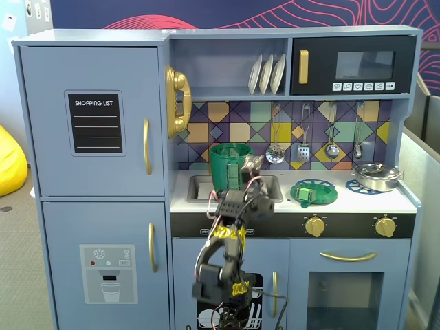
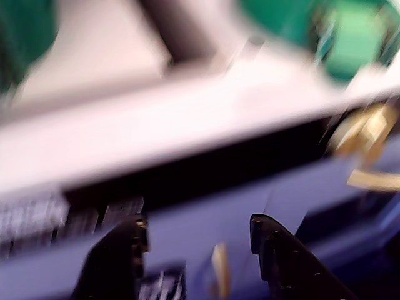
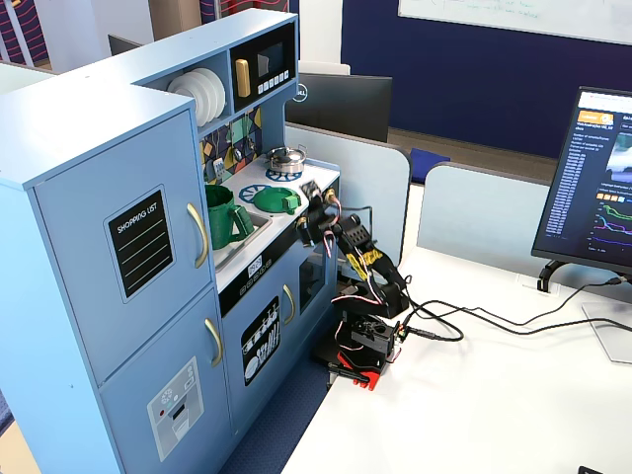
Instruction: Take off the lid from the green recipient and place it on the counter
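Blue toy kitchen stands against a white desk carrying the arm's base, cables and a monitor point(image 3: 598, 188); the counter point(image 1: 344, 204) is white, with a silver pot point(image 1: 377, 177) on its right burner ring in a fixed view. The green recipient point(image 1: 229, 167) stands upright in the sink, open mouth up, long axis vertical, and the lid point(image 1: 313, 192) lies flat on the counter just right of the sink, tab up. The gripper point(image 2: 199, 234) hangs in front of the counter edge, jaws apart and holding nothing, though the wrist view is badly blurred.

One lid point(image 1: 313, 192), three plates point(image 1: 267, 74)
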